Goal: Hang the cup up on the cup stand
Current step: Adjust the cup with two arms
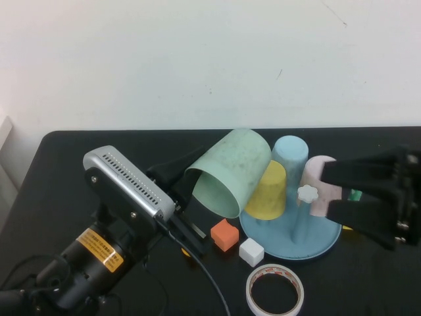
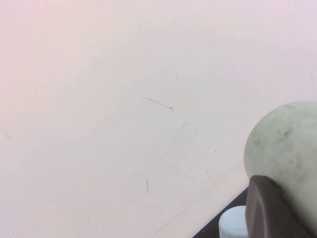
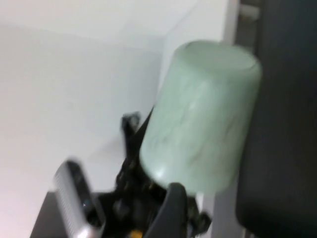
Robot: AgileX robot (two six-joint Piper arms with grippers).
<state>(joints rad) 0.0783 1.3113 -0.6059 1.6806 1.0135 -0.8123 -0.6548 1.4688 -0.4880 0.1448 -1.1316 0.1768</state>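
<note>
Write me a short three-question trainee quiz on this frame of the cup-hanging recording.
1. True or false: the mint-green cup is already on a peg of the cup stand.
2. Which gripper holds the cup? A) left gripper B) right gripper
3. Fill in: the orange block sits beside a ____ block, near the tape roll.

Key: 1 false, it is held tilted in the air beside the stand; 2 A, the right gripper hangs open by the stand; 3 white.

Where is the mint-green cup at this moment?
In the high view the mint-green cup is near table centre, held tilted by the left gripper, beside the yellow cup on the cup stand.
</note>
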